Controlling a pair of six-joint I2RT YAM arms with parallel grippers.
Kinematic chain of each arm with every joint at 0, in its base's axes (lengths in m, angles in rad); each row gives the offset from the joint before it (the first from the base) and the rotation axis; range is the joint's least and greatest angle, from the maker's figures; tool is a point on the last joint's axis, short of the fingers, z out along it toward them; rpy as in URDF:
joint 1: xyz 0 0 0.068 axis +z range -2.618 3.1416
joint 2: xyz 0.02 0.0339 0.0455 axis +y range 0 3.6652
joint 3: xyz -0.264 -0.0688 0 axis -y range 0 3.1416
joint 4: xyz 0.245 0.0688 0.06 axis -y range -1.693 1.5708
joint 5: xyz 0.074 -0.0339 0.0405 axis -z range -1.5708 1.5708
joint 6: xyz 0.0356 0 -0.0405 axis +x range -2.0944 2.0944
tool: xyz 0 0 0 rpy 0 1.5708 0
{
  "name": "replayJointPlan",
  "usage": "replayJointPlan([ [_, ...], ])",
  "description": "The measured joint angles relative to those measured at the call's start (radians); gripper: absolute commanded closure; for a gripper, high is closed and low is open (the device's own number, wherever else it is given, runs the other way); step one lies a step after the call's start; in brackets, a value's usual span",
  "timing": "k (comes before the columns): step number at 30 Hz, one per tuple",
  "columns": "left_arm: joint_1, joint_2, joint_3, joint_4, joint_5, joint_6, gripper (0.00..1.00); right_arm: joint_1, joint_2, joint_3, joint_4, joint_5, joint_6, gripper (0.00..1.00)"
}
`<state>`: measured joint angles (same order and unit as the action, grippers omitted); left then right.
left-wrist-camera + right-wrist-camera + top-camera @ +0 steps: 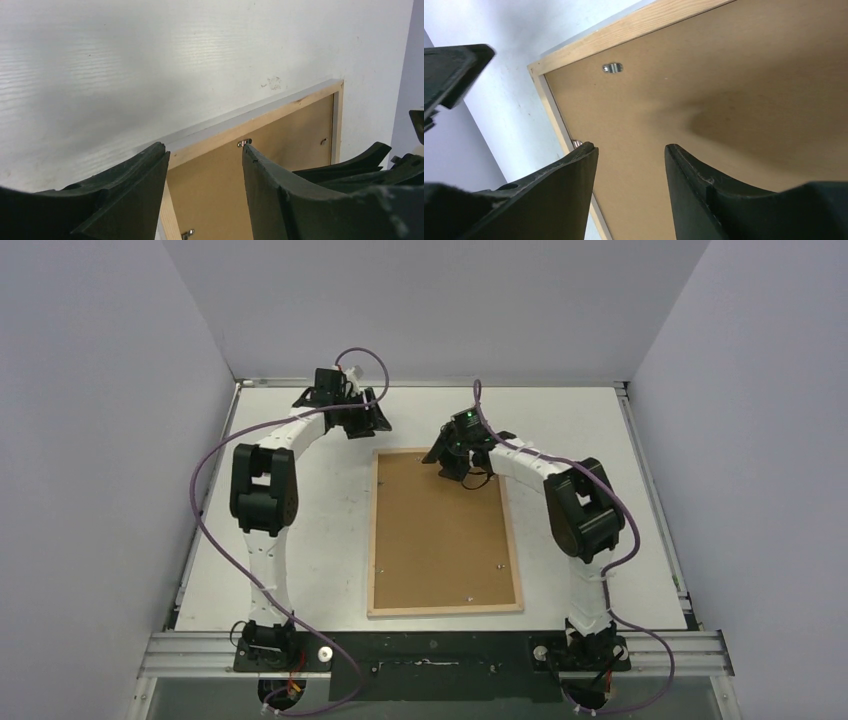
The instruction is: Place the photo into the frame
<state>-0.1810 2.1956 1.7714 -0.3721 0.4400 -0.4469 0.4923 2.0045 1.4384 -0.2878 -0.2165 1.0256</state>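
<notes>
Both arms were recorded reaching to the far short end of the frame [444, 611], which lay face down and flat on the white desk [330, 540] between them. The left end effector [362, 423] was held just beyond the frame's far left corner, its fingers parted to a middling gap with nothing between them. The right end effector [458, 466] was held low over the far end of the backing board [440, 540], likewise parted and empty. The photo was not seen in any view, and whether it lay under the board could not be told. The step in hand was judged to be work on the clips [612, 67] along the far rim, either releasing or securing the board. The next move was judged to call for a fine fingertip push on one small tab without shifting the frame. The rim was noted as thin, pale, grained wood with square corners. The board was noted as matt brown hardboard, smooth and rigid. The clips were noted as small, bright metal tabs.
</notes>
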Motion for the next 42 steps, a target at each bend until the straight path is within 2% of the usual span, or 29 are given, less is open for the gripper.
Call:
replayJointPlan([
  [5, 0.0, 0.079, 0.0, 0.088, 0.088, -0.002, 0.5, 0.055, 0.058, 0.047, 0.047, 0.062, 0.088, 0.48],
  [7, 0.0, 0.1, 0.0, 0.124, 0.124, -0.005, 0.56, 0.068, 0.071, 0.065, 0.062, 0.095, 0.119, 0.5],
  [10, 0.0, 0.119, 0.002, 0.169, 0.171, -0.013, 0.64, 0.083, 0.084, 0.084, 0.079, 0.154, 0.169, 0.59],
  [15, 0.0, 0.151, 0.031, 0.22, 0.209, -0.019, 0.71, 0.102, 0.127, 0.123, 0.083, 0.245, 0.238, 0.7],
  [19, 0.001, 0.177, 0.041, 0.251, 0.253, -0.021, 0.71, 0.114, 0.168, 0.156, 0.08, 0.3, 0.266, 0.73],
  [25, -0.001, 0.196, 0.04, 0.257, 0.318, -0.004, 0.71, 0.131, 0.192, 0.199, 0.045, 0.357, 0.29, 0.72],
  [31, -0.002, 0.2, 0.04, 0.256, 0.338, 0.028, 0.71, 0.136, 0.219, 0.216, 0.045, 0.366, 0.307, 0.77],
  [42, -0.002, 0.231, 0.04, 0.241, 0.343, 0.05, 0.71, 0.132, 0.237, 0.228, 0.039, 0.366, 0.301, 0.78],
])
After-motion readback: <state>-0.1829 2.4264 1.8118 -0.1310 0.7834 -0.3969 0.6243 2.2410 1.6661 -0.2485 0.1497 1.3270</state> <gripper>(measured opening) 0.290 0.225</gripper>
